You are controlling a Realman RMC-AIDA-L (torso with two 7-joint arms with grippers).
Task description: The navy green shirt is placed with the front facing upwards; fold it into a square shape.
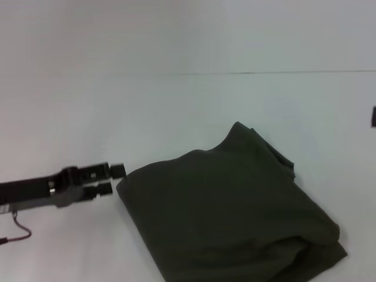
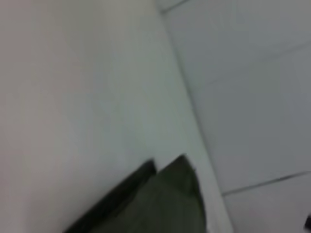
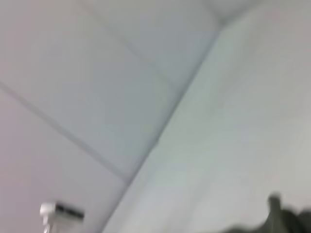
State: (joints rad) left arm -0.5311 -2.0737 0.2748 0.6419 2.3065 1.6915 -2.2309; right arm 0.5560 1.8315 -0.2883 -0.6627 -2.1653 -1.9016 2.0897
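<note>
The navy green shirt (image 1: pixel 229 211) lies folded into a rough, thick rectangle on the white table (image 1: pixel 117 106), plain green side up, with no lettering showing. One corner pokes up at its far edge. My left gripper (image 1: pixel 111 179) hovers just off the shirt's left corner, open, with nothing between its fingers. A corner of the shirt (image 2: pixel 160 204) appears in the left wrist view, and a bit of the shirt (image 3: pixel 284 218) in the right wrist view. My right gripper does not show; only a dark sliver (image 1: pixel 373 117) sits at the head view's right edge.
The table's far edge (image 1: pixel 264 73) runs across the back. The wrist views show a table edge with tiled floor (image 2: pixel 252 97) beyond it. A small white object (image 3: pixel 60 211) sits on the floor.
</note>
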